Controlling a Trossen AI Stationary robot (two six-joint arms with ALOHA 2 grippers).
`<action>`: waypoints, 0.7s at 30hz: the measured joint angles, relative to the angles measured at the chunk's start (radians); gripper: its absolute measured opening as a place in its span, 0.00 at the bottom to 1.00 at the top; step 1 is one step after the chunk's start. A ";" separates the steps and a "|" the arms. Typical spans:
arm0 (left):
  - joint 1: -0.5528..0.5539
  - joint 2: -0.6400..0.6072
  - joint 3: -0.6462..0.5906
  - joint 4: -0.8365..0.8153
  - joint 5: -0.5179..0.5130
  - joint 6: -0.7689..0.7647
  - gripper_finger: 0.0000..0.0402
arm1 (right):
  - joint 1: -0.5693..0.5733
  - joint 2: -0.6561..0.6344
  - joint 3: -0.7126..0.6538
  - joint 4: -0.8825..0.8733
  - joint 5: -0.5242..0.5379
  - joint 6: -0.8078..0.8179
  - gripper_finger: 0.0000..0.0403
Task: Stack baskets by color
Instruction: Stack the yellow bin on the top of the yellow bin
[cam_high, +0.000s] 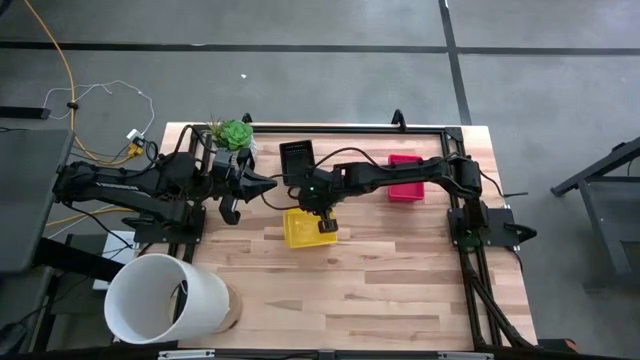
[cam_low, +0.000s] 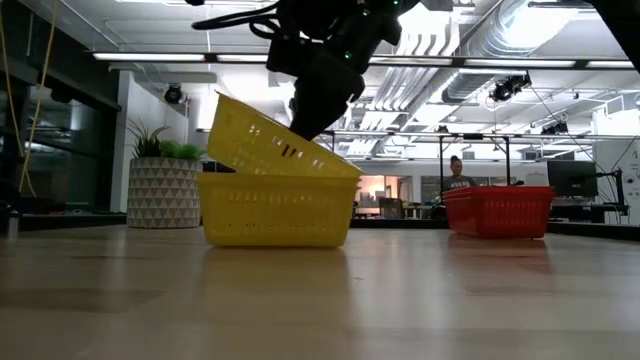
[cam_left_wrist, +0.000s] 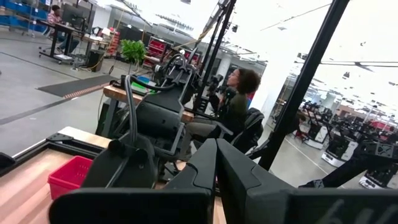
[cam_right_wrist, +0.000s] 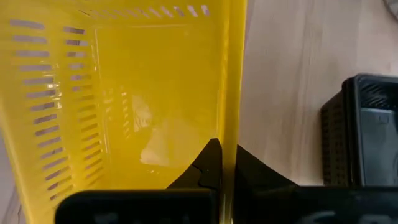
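Note:
Two yellow baskets are together at the table's middle. The lower one (cam_low: 275, 215) rests flat on the wood. The upper one (cam_low: 262, 135) (cam_high: 300, 228) is tilted, its right end down in the lower basket and its left end raised. My right gripper (cam_high: 326, 224) (cam_right_wrist: 225, 152) is shut on the upper one. A black basket (cam_high: 297, 160) (cam_right_wrist: 360, 134) lies just beyond them, and a red basket (cam_high: 405, 178) (cam_low: 498, 212) sits at the far right. My left gripper (cam_high: 268, 186) (cam_left_wrist: 215, 163) hovers shut, level, to the left of the baskets. My right gripper pinches one upright wall of the upper yellow basket at its rim (cam_right_wrist: 231, 134), on the basket's far side, one finger inside the basket and one outside. The fingers slant down from the upper right. The basket is tilted, its lower end resting in the yellow basket beneath.
A large white cylinder (cam_high: 165, 300) lies at the near left corner. A green plant in a white pot (cam_high: 235, 133) (cam_low: 163, 185) stands at the far left. Bare wood stretches along the near side and the right half. A person sits in the room beyond the table.

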 joint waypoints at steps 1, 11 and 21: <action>0.000 0.000 0.000 0.000 0.000 0.000 0.00 | 0.000 0.000 0.000 -0.005 0.001 0.000 0.00; 0.000 0.000 0.000 -0.003 0.000 0.000 0.00 | 0.000 -0.025 0.013 -0.037 -0.005 -0.003 0.00; 0.000 0.000 0.000 -0.006 -0.007 0.000 0.00 | 0.019 -0.048 0.076 -0.168 -0.077 -0.054 0.00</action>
